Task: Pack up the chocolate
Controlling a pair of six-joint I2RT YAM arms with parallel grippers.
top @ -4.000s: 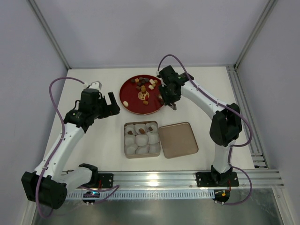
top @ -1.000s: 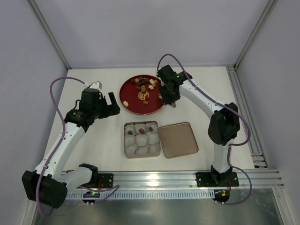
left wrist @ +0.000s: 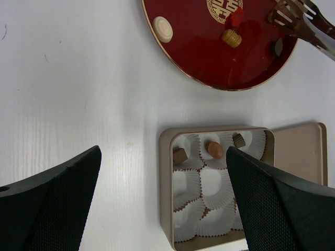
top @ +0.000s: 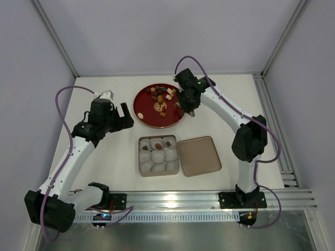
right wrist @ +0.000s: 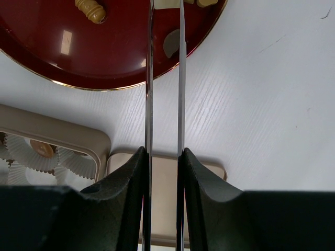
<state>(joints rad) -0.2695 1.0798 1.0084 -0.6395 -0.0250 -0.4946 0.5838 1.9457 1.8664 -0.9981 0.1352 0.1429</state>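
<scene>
Since a second ago the right gripper [right wrist: 163,151] has edged farther over the right rim of the red plate [top: 149,116] on the worktop [top: 235,104], clamped on the thin tongs [left wrist: 296,21]; the left gripper [left wrist: 163,151] hovers left of the plate, spread wide and empty. Most of the chocolate [top: 160,98] lies scattered on the plate, while three pieces sit in the far row of paper cups [left wrist: 217,185] in the tin [top: 159,174].

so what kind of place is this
Likely a robot lab test cell: plain grey panel walls box in a white table, two white-and-black robot arms are bolted to a metal rail, and a red round plate of chocolates is staged.
</scene>
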